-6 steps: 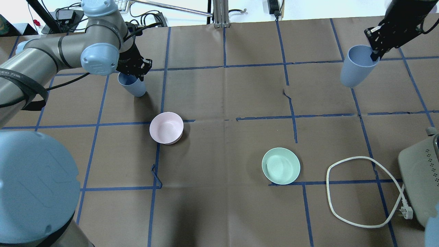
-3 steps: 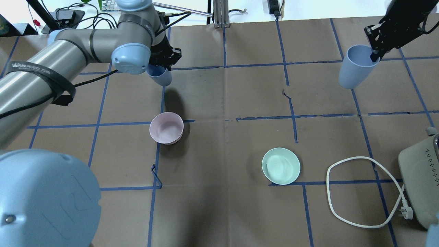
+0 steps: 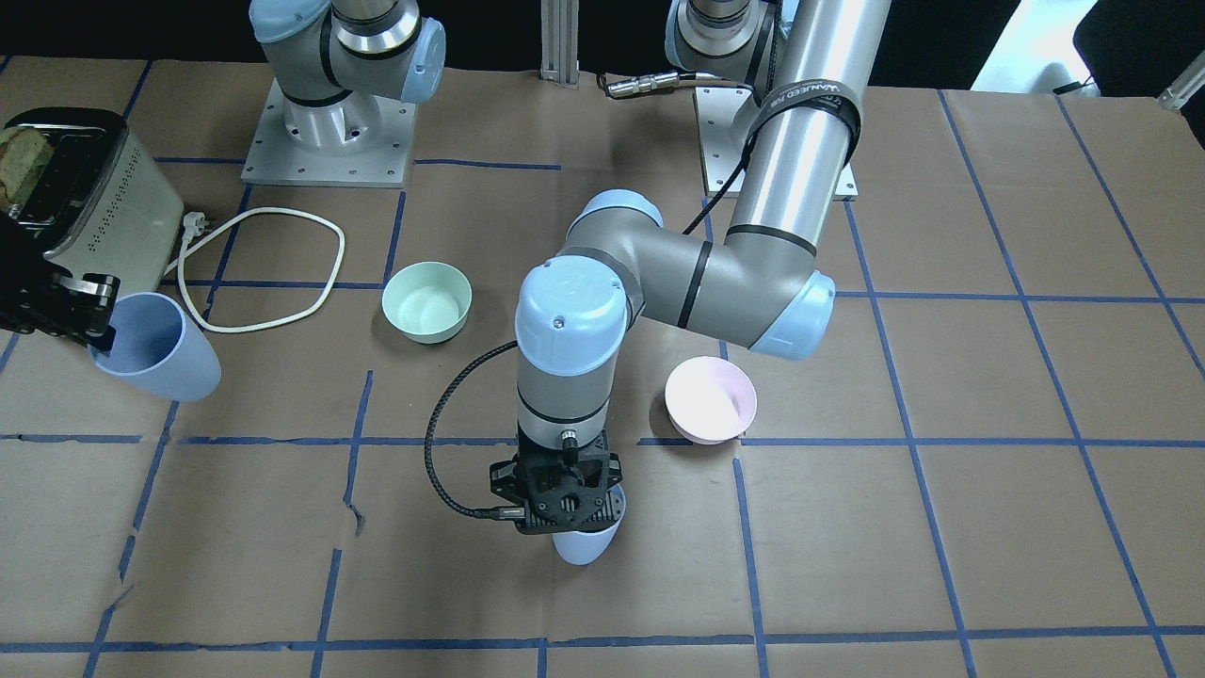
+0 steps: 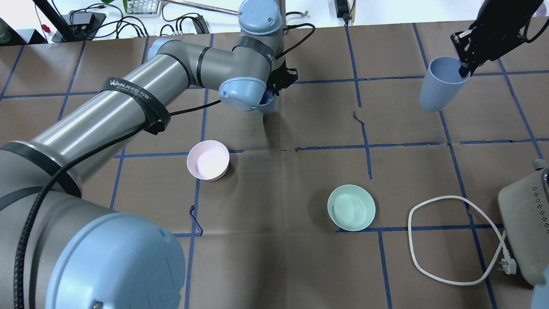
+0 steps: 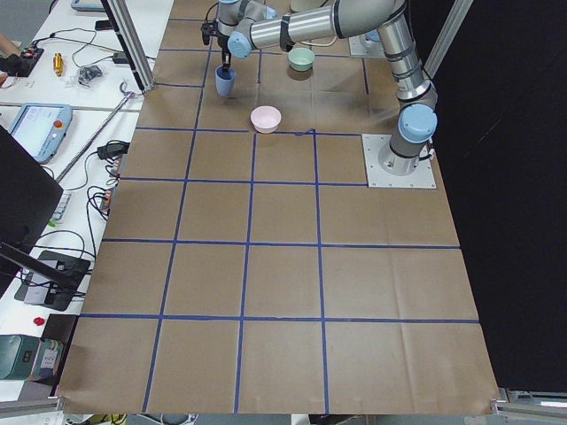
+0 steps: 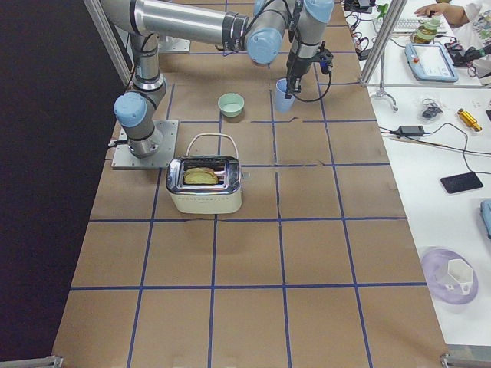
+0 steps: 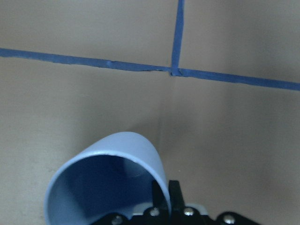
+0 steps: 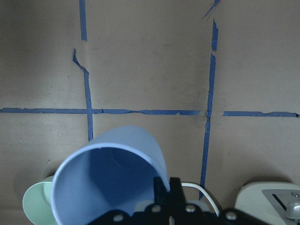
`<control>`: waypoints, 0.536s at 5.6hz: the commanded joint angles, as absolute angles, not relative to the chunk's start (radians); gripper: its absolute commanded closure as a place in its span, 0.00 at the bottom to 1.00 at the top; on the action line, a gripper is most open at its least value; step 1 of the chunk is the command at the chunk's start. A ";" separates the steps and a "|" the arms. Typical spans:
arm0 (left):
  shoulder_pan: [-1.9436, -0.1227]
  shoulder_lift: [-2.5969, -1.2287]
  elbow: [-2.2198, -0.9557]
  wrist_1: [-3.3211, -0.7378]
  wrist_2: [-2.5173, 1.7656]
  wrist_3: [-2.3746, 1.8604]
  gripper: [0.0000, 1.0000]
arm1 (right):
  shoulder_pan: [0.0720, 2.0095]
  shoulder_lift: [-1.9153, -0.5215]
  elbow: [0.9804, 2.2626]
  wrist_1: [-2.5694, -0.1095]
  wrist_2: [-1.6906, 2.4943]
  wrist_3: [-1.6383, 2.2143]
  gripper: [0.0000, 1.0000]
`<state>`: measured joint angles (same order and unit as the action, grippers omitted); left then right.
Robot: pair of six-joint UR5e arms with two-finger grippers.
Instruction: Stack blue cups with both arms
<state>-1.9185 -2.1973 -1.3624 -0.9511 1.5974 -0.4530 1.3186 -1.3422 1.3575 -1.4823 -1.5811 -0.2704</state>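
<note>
Smooth, tapered plastic, each pinched at its thin rim with the wall between clamped fingers (image 8: pixel 175 188), the left blue cup (image 3: pixel 586 546) hangs below the left gripper (image 7: pixel 161 194) on the outstretched, elbow-bent left arm (image 4: pixel 128 101), the right blue cup (image 4: pixel 441 86) tilted under the right gripper (image 8: pixel 164 190).

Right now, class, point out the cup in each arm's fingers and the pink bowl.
Left arm's cup (image 7: pixel 104 185), left wrist view, inner wall.
Right arm's cup (image 4: pixel 437 92), overhead view, outer wall.
Pink bowl (image 4: pixel 208 160), overhead view, inside floor.

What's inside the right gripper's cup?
Empty: the right wrist view looks into the blue cup, pinched at its rim by the right gripper, showing only bare bottom.
</note>
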 commanded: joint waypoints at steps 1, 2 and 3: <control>-1.934 -2.207 -1.370 -0.948 1.603 -0.451 0.53 | 1.337 -1.342 1.358 -1.494 -1.582 -0.255 0.90; -1.934 -2.203 -1.370 -0.946 1.591 -0.446 0.02 | 1.383 -1.342 1.353 -1.499 -1.586 -0.189 0.90; -1.933 -2.182 -1.365 -0.948 1.591 -0.440 0.01 | 1.419 -1.342 1.351 -1.503 -1.589 -0.148 0.90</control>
